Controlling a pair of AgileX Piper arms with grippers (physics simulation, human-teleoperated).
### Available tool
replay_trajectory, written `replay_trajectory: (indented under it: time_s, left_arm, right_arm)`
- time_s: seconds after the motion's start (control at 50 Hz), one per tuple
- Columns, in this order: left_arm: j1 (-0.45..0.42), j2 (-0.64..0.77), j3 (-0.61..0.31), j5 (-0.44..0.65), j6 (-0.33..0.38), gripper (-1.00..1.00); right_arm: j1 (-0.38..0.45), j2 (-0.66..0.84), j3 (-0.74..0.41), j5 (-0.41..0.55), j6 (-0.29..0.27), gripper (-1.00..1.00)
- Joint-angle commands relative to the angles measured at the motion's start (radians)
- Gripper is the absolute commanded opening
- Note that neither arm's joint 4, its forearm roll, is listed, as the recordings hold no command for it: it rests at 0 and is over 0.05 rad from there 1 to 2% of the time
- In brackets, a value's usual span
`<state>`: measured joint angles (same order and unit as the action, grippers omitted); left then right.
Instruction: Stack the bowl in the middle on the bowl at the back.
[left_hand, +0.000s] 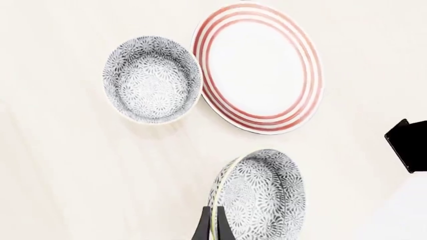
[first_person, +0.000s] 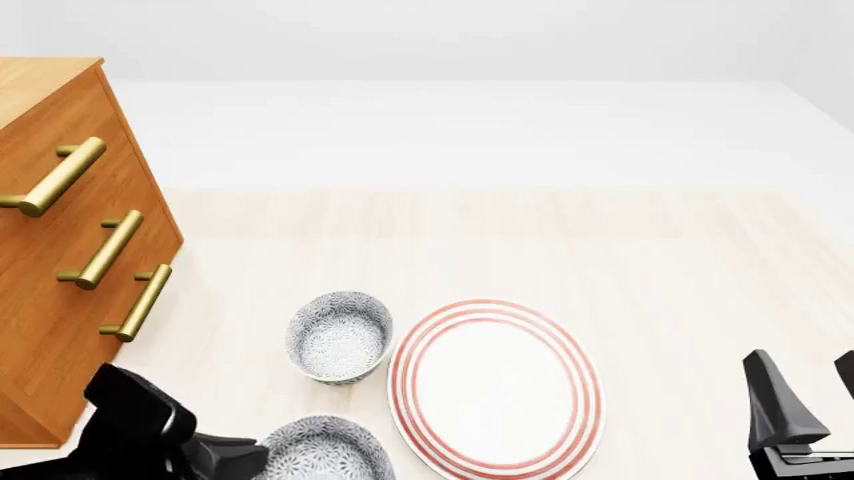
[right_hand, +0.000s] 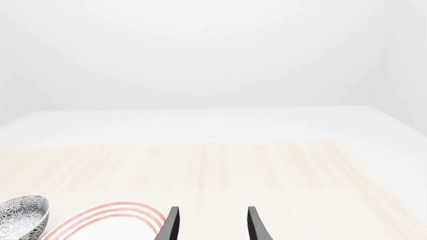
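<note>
Lifting looks under way: the left claw (left_hand: 212, 226) pinches the rim of the middle bowl (first_person: 324, 452) at the front view's bottom edge, left of centre. Next it must carry it over the back bowl (first_person: 339, 336), just above. The right claw (right_hand: 210, 222) gapes idle.

Pale matt wood-grain surface (first_person: 667, 280), speckled glazed bowls (first_person: 339, 336), glossy red-ringed plate (first_person: 494, 390), warm wooden dresser (first_person: 54, 290), brassy metal handles (first_person: 107, 250)

No readable text, label, brand or number is showing anywhere (the bowls and plate are carrying only patterns).
</note>
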<state>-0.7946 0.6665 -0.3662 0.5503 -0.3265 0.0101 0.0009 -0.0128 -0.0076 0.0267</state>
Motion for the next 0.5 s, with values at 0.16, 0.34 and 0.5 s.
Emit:
replay_trajectory:
  time_s: [0.16, 0.34, 0.5]
  left_arm:
    - [-0.065, -0.071, -0.08, 0.094, -0.125, -1.0]
    - [-0.145, -0.105, -0.092, 0.137, -0.231, -1.0]
    - [-0.148, -0.115, -0.121, 0.187, -0.268, -1.0]
  right_arm:
    - [0.001, 0.0, 0.0, 0.002, -0.002, 1.0]
    - [0.0, 0.0, 0.001, 0.001, -0.001, 1.0]
    - [0.001, 0.001, 0.002, 0.001, -0.002, 1.0]
